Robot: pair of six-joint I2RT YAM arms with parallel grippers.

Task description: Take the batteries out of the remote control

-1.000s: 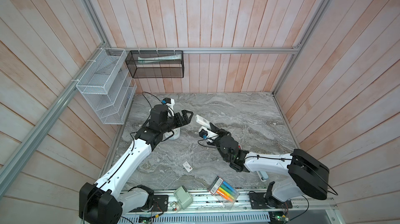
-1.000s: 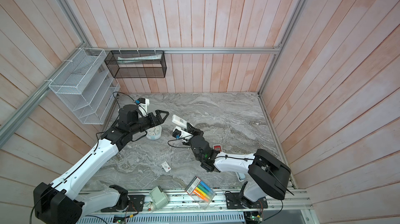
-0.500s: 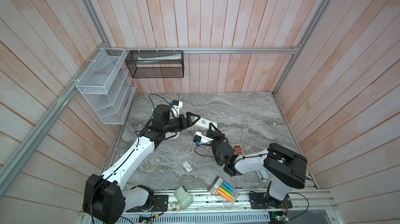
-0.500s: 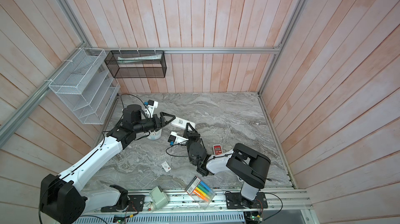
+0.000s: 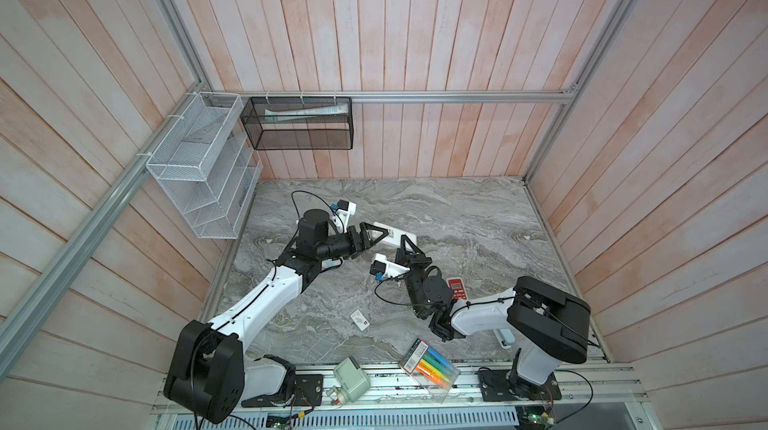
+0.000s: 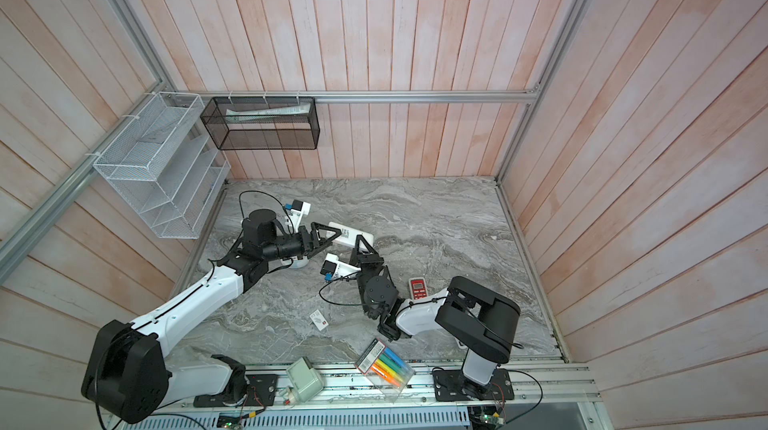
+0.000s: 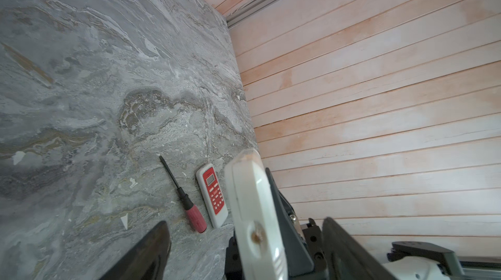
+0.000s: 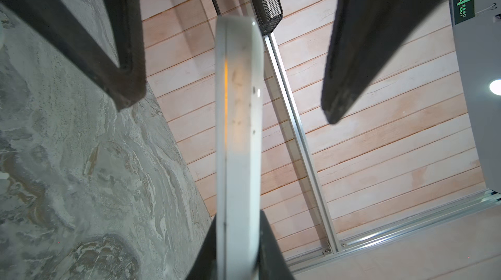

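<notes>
**Bench from above, with wall fittings.** On the left wall I see a white wire rack (image 5: 199, 166). On the back wall hangs a black mesh basket (image 5: 299, 124), holding what may be a long tube; I cannot tell from here. A clear pack of marker pens (image 5: 430, 367) straddles the front edge of the bench (image 5: 457, 207). A small card (image 5: 360, 319) lies near that edge, left of the pack. A red-handled screwdriver (image 7: 187, 202) lies flat on the bench.

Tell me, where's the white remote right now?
Mid-table in both top views, the white remote is gripped by the right gripper, its far end between the open fingers of the left gripper.
</notes>
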